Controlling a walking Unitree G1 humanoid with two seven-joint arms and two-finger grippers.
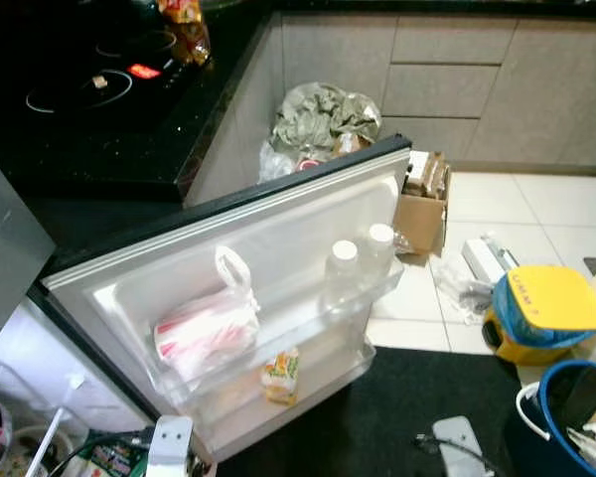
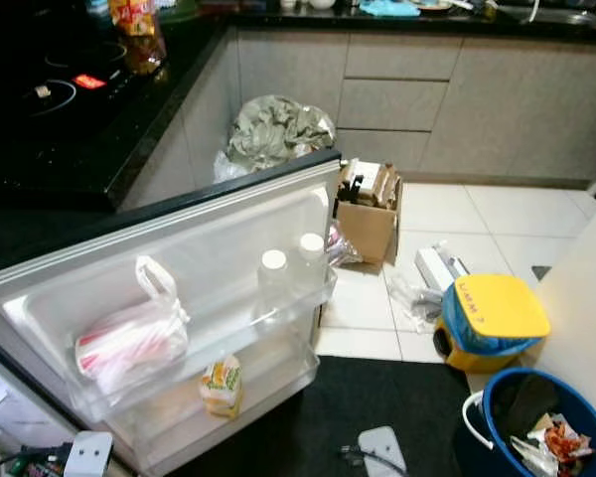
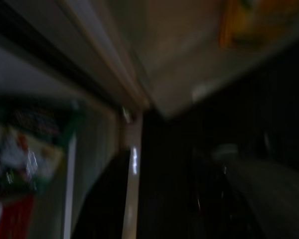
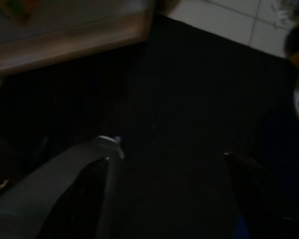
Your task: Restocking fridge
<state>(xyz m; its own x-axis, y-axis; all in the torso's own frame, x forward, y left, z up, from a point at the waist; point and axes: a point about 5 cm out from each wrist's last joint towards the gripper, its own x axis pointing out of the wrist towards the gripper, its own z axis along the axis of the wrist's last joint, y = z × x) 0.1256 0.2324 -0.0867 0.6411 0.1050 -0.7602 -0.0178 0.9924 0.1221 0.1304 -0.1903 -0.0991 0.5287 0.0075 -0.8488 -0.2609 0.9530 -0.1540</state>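
The right gripper [image 4: 164,164] hangs over the black mat [image 4: 189,89] with its fingers spread wide; we cannot tell the left gripper's state. At 9 o'clock from centre, the open fridge door [image 1: 278,229] holds a plastic bag [image 1: 207,328], two bottles [image 1: 344,260] and a small carton [image 1: 281,376].

Left wrist view blurred and dark. Fridge interior [image 1: 40,417] cut off at lower edge, contents unreadable. Blue bucket [image 2: 536,422] cropped at corner. Plastic bag [image 1: 207,328] contents unclear. Carton [image 1: 281,376] label too small.
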